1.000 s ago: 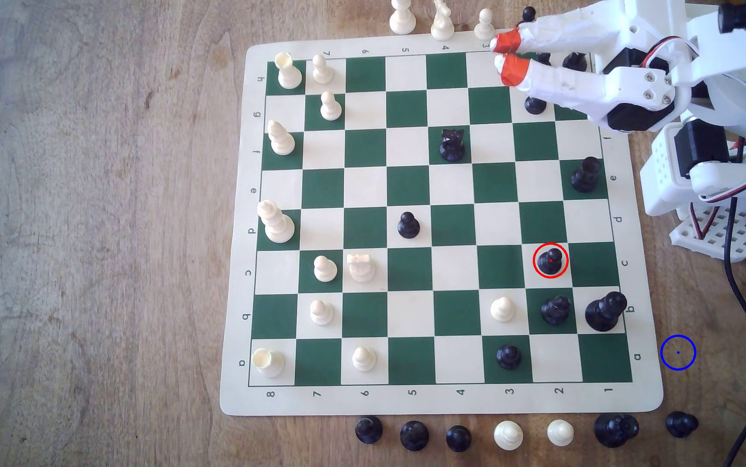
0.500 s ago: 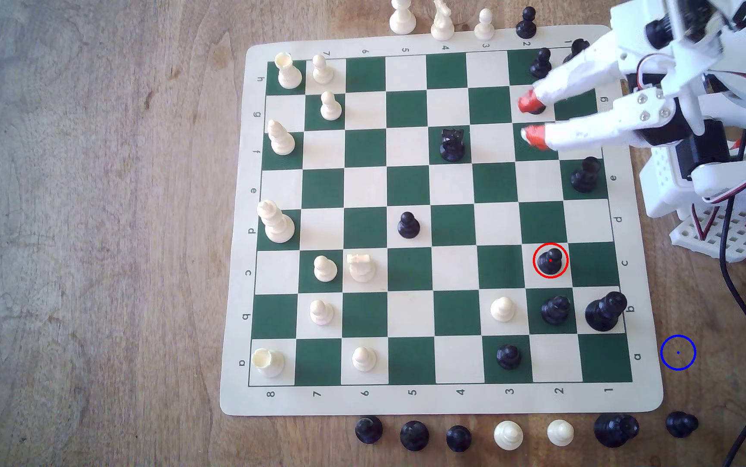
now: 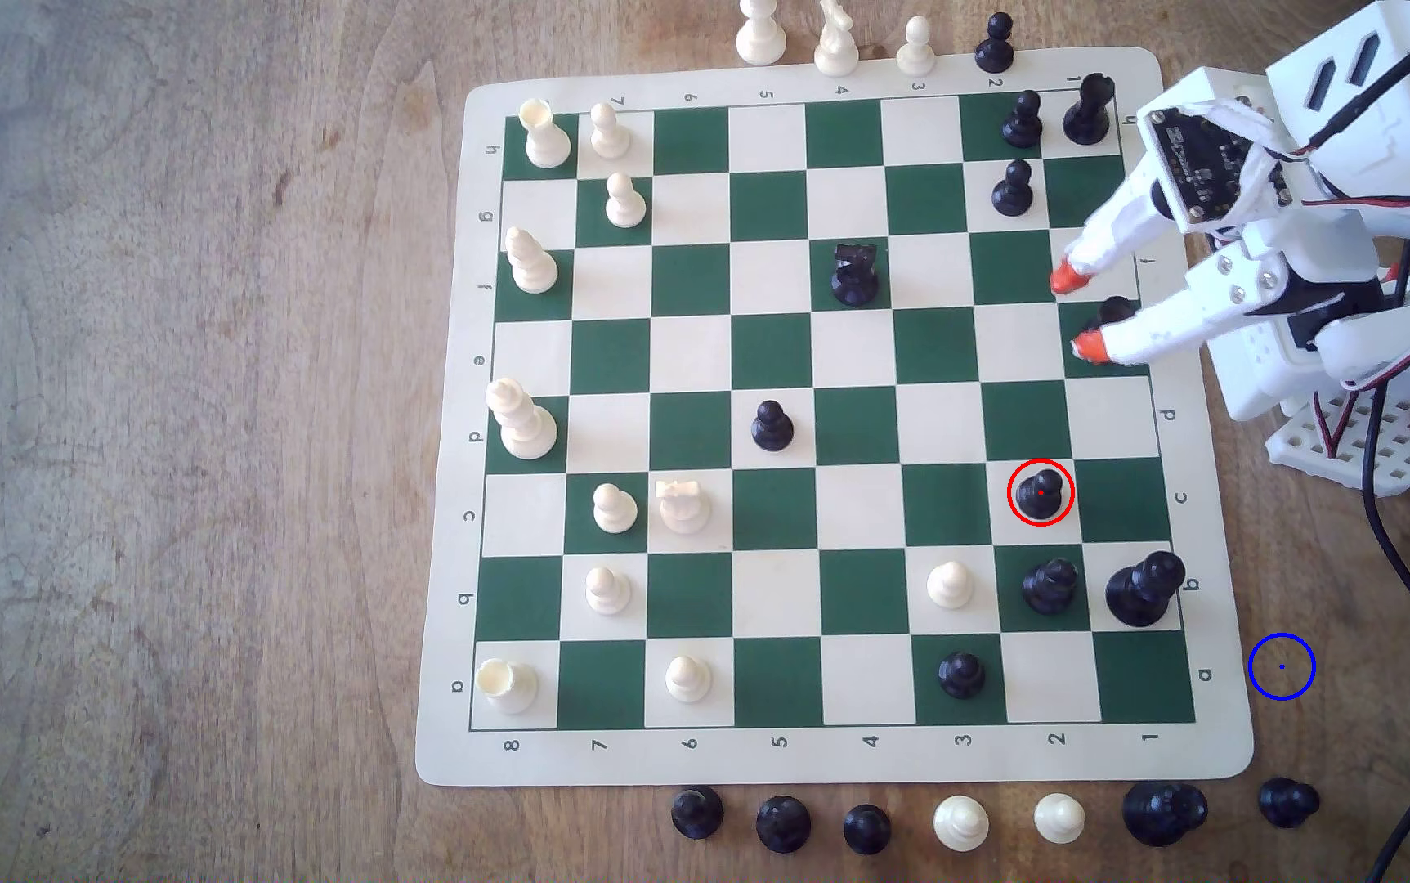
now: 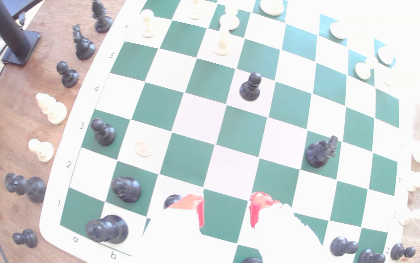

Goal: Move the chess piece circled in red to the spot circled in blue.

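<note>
Black piece (image 3: pixel 1113 312) half hidden behind the claw (image 3: pixel 1076 311), perhaps a rook.

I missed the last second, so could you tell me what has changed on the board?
The open, empty gripper swung from the board's far edge down the exterior view's right side toward the red-circled pawn. Nothing was gripped; the pawn and the blue-ringed spot are unchanged.

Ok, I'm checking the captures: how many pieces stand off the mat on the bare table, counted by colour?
Black pieces: 6
White pieces: 5
Total: 11
</note>
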Controlling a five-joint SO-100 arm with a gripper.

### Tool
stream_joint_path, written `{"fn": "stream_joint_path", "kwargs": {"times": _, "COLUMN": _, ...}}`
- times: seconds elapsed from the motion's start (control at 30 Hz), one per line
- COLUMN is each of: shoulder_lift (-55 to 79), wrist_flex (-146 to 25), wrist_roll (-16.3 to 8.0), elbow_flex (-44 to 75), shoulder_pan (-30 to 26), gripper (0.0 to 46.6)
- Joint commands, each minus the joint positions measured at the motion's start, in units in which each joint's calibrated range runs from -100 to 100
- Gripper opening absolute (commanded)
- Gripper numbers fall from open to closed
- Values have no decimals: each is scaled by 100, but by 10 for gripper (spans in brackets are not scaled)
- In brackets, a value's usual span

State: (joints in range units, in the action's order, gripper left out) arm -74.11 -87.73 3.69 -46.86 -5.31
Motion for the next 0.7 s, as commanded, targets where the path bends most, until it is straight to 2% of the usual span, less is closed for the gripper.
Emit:
{"fn": "stream_joint_path", "kwargs": {"times": 0.0, "shoulder_lift": 43, "wrist_flex": 10, "wrist_roll": -127, "elbow_flex": 26, "shoulder_pan": -560, "gripper": 173}}
{"fn": "stream_joint_path", "kwargs": {"times": 0.07, "shoulder_lift": 263, "wrist_flex": 18, "wrist_roll": -83, "elbow_flex": 26, "shoulder_pan": -576, "gripper": 181}}
{"fn": "stream_joint_path", "kwargs": {"times": 0.2, "shoulder_lift": 815, "wrist_flex": -23, "wrist_roll": 156, "elbow_flex": -1, "shoulder_pan": -451, "gripper": 133}}
{"fn": "stream_joint_path", "kwargs": {"times": 0.3, "shoulder_lift": 934, "wrist_flex": 149, "wrist_roll": 249, "elbow_flex": -237, "shoulder_pan": -333, "gripper": 127}}
{"fn": "stream_joint_path", "kwargs": {"times": 0.5, "shoulder_lift": 1316, "wrist_flex": 83, "wrist_roll": 269, "elbow_flex": -328, "shoulder_pan": -388, "gripper": 105}}
{"fn": "stream_joint_path", "kwargs": {"times": 0.57, "shoulder_lift": 1554, "wrist_flex": 75, "wrist_roll": 244, "elbow_flex": -328, "shoulder_pan": -404, "gripper": 131}}
{"fn": "stream_joint_path", "kwargs": {"times": 0.67, "shoulder_lift": 1825, "wrist_flex": 124, "wrist_roll": 161, "elbow_flex": -255, "shoulder_pan": -466, "gripper": 128}}
